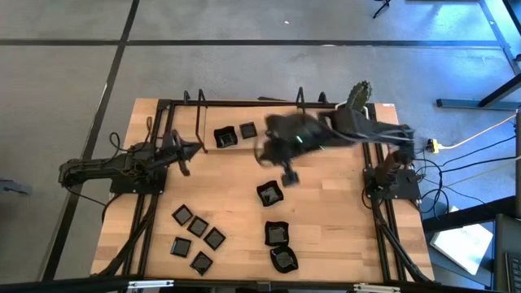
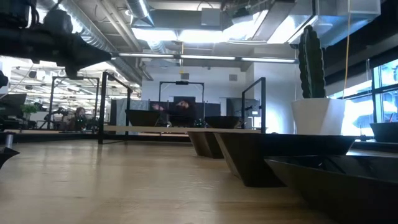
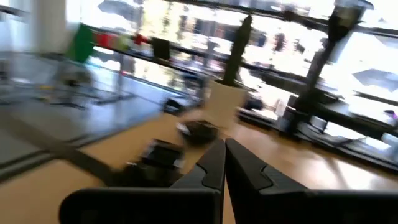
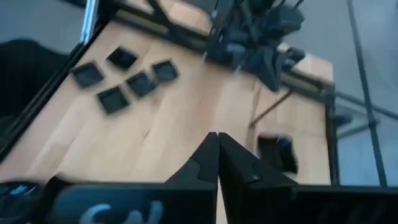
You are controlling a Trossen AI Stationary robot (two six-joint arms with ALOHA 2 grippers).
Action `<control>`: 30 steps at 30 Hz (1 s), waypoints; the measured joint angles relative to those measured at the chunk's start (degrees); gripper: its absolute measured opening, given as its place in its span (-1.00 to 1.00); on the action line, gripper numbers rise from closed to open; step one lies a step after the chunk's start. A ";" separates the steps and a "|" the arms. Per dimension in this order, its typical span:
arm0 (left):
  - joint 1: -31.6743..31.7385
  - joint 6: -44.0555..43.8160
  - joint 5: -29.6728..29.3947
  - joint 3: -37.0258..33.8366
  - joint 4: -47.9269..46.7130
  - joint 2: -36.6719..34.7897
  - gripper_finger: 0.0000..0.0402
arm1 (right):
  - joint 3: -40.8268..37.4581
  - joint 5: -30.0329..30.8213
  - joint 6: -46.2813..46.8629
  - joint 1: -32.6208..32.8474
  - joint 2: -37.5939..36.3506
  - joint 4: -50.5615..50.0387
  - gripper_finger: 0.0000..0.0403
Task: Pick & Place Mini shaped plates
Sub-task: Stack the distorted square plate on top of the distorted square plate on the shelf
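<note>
Your table (image 1: 326,220) carries the whole job, a wooden top with the black frame at its far edge. The right arm reaches over its middle, blurred, and the right gripper (image 1: 288,174) hangs with its fingers pressed together and nothing between them; the right wrist view shows the two tips meeting on bare wood. The left arm moves at its own side, the left gripper (image 1: 184,159) pinched shut and empty too.

The mini shaped plates sit in groups around your right gripper. Three larger rimmed dishes (image 1: 279,234) lie on the near side of it, the closest one (image 1: 269,193) well below the fingertips. Two square dishes (image 1: 234,134) rest beyond it toward the left arm, near the frame. Five small flat squares (image 1: 196,238) are well apart from it, down in front of the left arm.

The risk I judge greatest: descending with shut fingers onto that closest dish would shove or flip it, since glossy rims slide easily. A fast swing could also clip the cactus pot (image 1: 359,104) behind the right arm.
</note>
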 joint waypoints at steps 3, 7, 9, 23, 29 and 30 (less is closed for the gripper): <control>-0.02 0.82 6.16 -1.96 -0.10 0.02 -0.97 | 0.00 8.64 5.57 8.12 -2.31 -6.39 -0.98; -0.10 1.33 8.59 -1.93 0.01 1.26 -0.97 | -1.25 13.57 9.95 19.36 -4.35 -13.44 -0.98; -0.11 1.72 9.03 -1.93 -0.11 1.73 -0.97 | -3.83 11.85 9.69 24.32 -5.81 -10.49 -0.98; -0.11 1.57 6.48 -1.93 0.35 2.11 -0.99 | -40.83 24.82 3.91 43.14 -18.34 20.69 -0.98; -0.11 0.40 6.21 -1.93 0.31 2.11 -0.99 | -66.70 26.26 -9.45 40.53 -26.21 51.62 -0.98; -0.11 0.54 6.75 -1.93 0.33 2.11 -0.99 | -70.57 25.60 -12.08 40.26 -27.54 57.14 -0.98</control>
